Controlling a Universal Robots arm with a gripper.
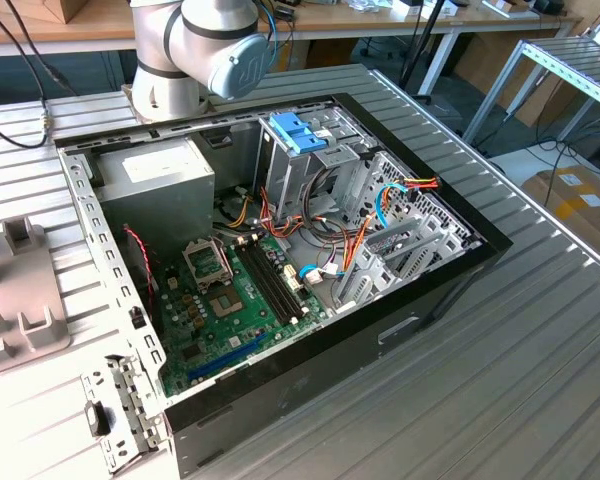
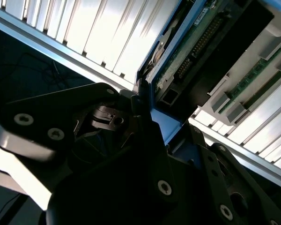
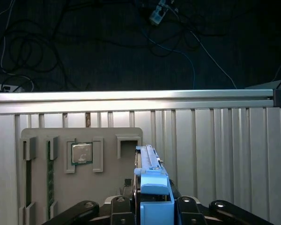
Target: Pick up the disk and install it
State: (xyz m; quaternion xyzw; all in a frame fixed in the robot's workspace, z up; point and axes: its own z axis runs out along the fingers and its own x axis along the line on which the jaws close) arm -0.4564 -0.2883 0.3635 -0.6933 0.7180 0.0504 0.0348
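The disk stands on edge over a grey parts tray; its blue carrier and blue tab face the first wrist view. My gripper is shut on it, with a black finger against each side. In the second wrist view the disk shows its green circuit board and blue frame, and the gripper clamps its lower end. The open computer case lies on the ribbed metal table in the exterior view.
The tray sits at the exterior view's left, beside the case. It holds a processor chip and memory sticks. Inside the case are a grey power supply, the motherboard, a pale blue latch on the drive cage, and loose cables.
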